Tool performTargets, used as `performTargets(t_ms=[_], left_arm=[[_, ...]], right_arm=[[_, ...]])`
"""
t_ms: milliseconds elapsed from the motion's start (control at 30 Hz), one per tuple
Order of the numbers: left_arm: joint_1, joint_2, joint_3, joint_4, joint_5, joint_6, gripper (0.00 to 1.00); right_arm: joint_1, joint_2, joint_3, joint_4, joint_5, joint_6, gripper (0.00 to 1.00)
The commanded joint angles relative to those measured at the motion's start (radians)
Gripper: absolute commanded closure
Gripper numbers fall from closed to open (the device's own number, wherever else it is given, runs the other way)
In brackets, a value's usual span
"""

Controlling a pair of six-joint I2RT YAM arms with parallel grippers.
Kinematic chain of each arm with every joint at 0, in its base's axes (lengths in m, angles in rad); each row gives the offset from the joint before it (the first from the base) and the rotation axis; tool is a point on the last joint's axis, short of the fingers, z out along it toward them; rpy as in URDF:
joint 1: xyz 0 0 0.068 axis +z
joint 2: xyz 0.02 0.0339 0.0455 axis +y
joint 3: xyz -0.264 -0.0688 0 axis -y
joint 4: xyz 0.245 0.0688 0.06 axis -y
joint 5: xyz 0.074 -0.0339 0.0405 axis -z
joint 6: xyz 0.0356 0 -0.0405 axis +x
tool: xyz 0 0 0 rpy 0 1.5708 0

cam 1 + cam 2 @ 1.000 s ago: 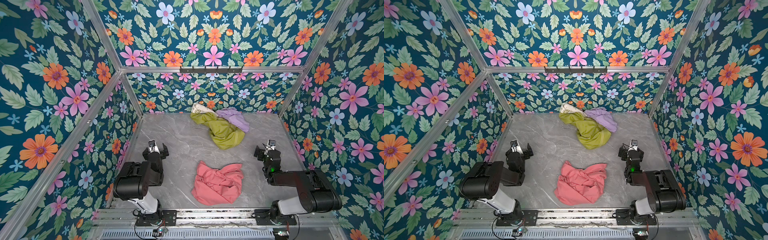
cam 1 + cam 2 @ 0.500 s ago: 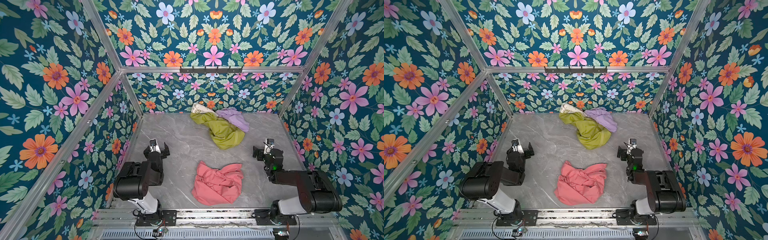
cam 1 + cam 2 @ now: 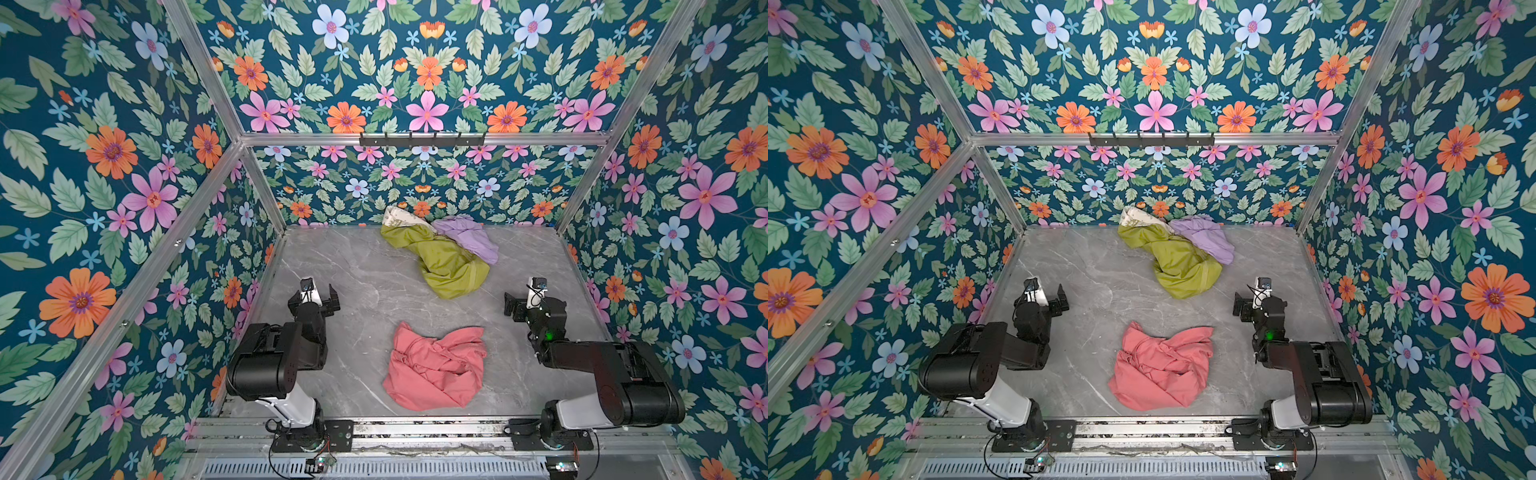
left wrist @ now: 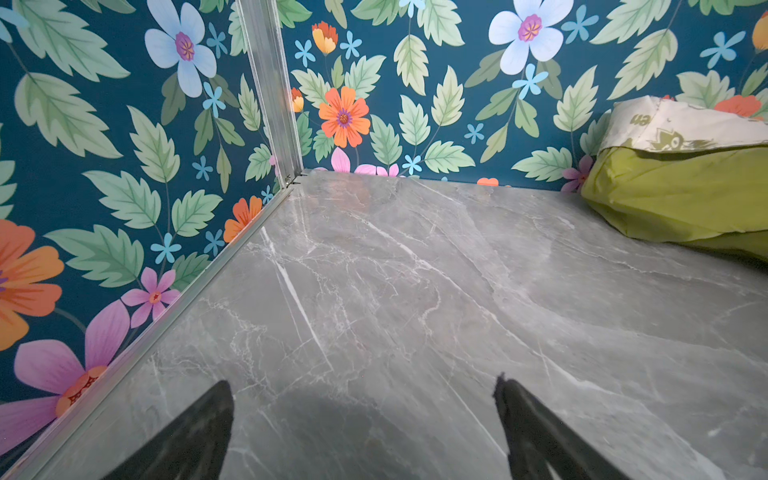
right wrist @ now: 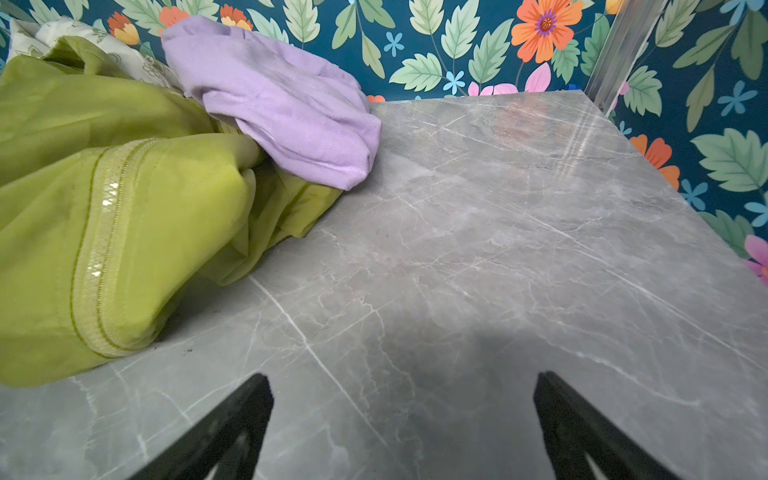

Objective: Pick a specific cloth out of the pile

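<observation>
The salmon-pink cloth lies crumpled by itself near the front middle of the grey marble table, apart from the pile. In both top views the pile sits at the back wall: an olive-green cloth, a lilac cloth and a cream patterned cloth. My left gripper hovers open over bare table left of the pink cloth. My right gripper is open over bare table to its right, near the green cloth's edge. Neither holds anything.
Flowered walls with aluminium posts close in the table on three sides. A black hook rail hangs on the back wall. Both arm bases are bolted to the front rail.
The right gripper has turned a little and edged slightly toward the middle of the table. The left arm and all cloths have stayed where they were.
</observation>
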Motion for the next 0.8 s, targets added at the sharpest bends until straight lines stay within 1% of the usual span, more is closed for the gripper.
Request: performTargets(t_ms=[0, 567, 767], left_arm=[[0.004, 0.002, 0.008, -0.009, 0.008, 0.001, 0.00], [0.017, 0.002, 0.015, -0.022, 0.029, -0.008, 0.00], [0.015, -0.007, -0.017, 0.023, 0.038, -0.001, 0.00]], right_arm=[[-0.006, -0.003, 0.008, 0.004, -0.014, 0.007, 0.01], [-0.010, -0.003, 0.008, 0.001, -0.020, 0.008, 0.01], [-0.011, -0.003, 0.008, 0.003, -0.020, 0.009, 0.01]])
